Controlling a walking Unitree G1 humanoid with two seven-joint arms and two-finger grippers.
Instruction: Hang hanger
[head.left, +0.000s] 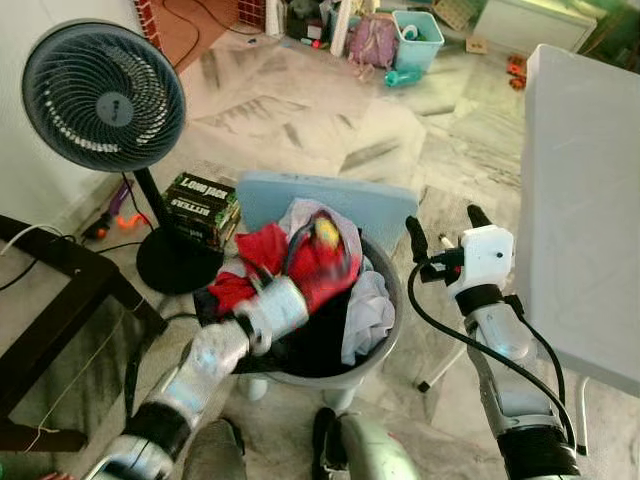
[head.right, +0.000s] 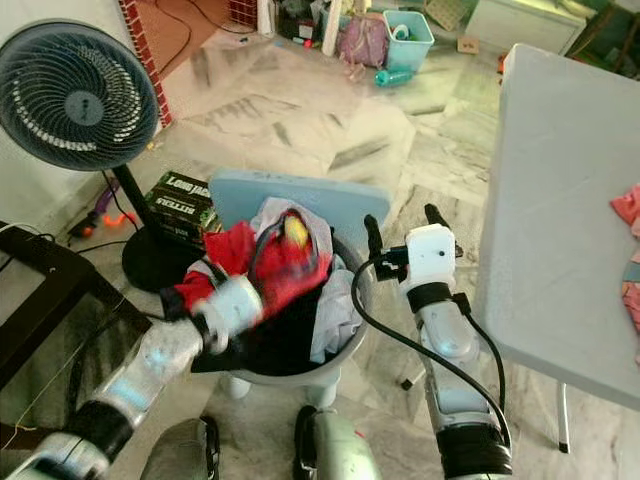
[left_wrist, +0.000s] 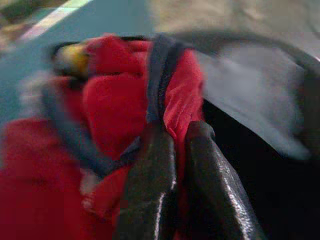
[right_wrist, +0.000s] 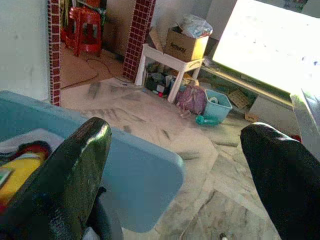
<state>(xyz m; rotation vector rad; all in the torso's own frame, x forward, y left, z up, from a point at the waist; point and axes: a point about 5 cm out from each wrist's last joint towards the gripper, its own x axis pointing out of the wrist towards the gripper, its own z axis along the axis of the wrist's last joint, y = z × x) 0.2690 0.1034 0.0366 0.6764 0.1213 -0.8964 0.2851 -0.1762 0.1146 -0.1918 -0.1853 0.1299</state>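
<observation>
Both left fingers (left_wrist: 150, 190) pinch red cloth in basket (head.left: 385, 345)

Some readable stuff I can spot is "LONG JACK" on the dark green box (head.left: 203, 207) on the floor by the fan's base, left of centre, with another line under it that's too small to make out.
</observation>
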